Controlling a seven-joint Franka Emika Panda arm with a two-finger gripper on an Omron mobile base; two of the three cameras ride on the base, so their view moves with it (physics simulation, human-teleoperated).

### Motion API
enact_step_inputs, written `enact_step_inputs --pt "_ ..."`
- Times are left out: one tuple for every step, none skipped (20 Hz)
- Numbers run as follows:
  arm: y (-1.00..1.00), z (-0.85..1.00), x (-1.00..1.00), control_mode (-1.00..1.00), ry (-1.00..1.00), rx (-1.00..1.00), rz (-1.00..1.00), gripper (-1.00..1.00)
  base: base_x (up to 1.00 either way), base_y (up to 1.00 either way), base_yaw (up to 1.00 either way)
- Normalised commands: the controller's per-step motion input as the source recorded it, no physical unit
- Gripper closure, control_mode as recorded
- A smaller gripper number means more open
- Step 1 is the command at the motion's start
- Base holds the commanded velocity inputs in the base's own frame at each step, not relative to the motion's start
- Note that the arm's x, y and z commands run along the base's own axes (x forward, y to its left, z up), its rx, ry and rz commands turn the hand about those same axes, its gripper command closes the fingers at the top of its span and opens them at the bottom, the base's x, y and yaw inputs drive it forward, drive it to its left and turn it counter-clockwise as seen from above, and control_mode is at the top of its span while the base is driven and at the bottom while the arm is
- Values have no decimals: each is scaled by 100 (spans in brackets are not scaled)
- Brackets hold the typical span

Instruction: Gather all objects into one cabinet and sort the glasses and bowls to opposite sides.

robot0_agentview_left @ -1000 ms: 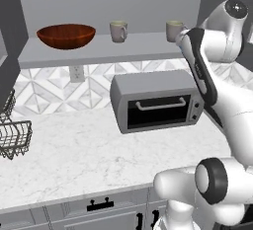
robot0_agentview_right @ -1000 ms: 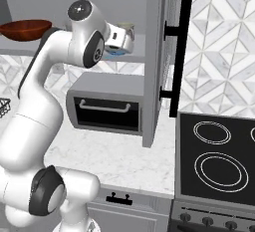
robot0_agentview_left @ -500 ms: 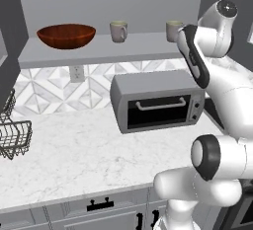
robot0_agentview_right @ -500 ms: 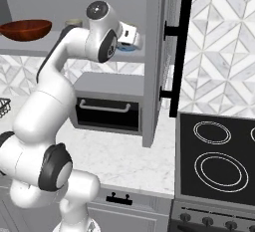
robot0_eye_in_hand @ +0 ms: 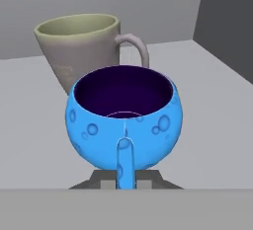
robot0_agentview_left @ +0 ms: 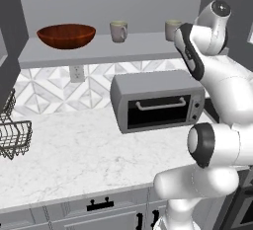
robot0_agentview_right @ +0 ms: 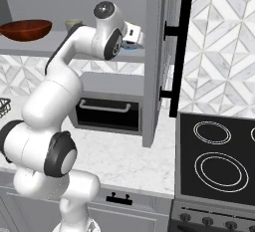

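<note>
My gripper [robot0_eye_in_hand: 126, 180] is shut on the handle of the bright blue cup [robot0_eye_in_hand: 123, 120], held upright low over the right end of the cabinet shelf [robot0_eye_in_hand: 207, 91]. Whether the cup touches the shelf I cannot tell. Right behind it stands a beige mug [robot0_eye_in_hand: 81, 51], handle to the right. In the left base view that mug [robot0_agentview_left: 172, 28] is half hidden by my arm, a second beige mug [robot0_agentview_left: 118, 30] stands mid-shelf, and the reddish-brown bowl [robot0_agentview_left: 66, 35] sits at the left end. From the right base view, a sliver of the blue cup [robot0_agentview_right: 130, 47] shows under the gripper [robot0_agentview_right: 134, 38].
A grey toaster oven [robot0_agentview_left: 158, 100] stands on the marble counter [robot0_agentview_left: 74, 160] below the shelf. A wire basket [robot0_agentview_left: 12, 135] sits at the counter's left. The open cabinet door with a black handle [robot0_agentview_right: 177, 57] hangs just right of the hand, above the stove [robot0_agentview_right: 219, 156].
The arm has swung to the right and deeper into the cabinet, carrying the blue cup toward the right end of the shelf. Bowl and mugs have stayed put.
</note>
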Motion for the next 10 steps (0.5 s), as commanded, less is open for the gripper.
enact_step_inputs --pt "-39 -21 0 -100 0 0 0 100 0 0 0" --pt "-33 -18 4 -100 0 0 0 100 0 0 0" --pt "-28 -13 2 -100 0 0 0 100 0 0 0" --pt "-23 -8 4 -100 0 0 0 100 0 0 0" --pt "-14 -1 6 -100 0 0 0 100 0 0 0" --pt "-9 0 7 -100 0 0 0 100 0 0 0" --pt "-4 0 7 -100 0 0 0 100 0 0 0" --pt "-1 0 9 -100 0 0 0 100 0 0 0" --pt "0 0 14 -100 0 0 0 100 0 0 0" --pt "0 0 18 -100 0 0 0 100 0 0 0"
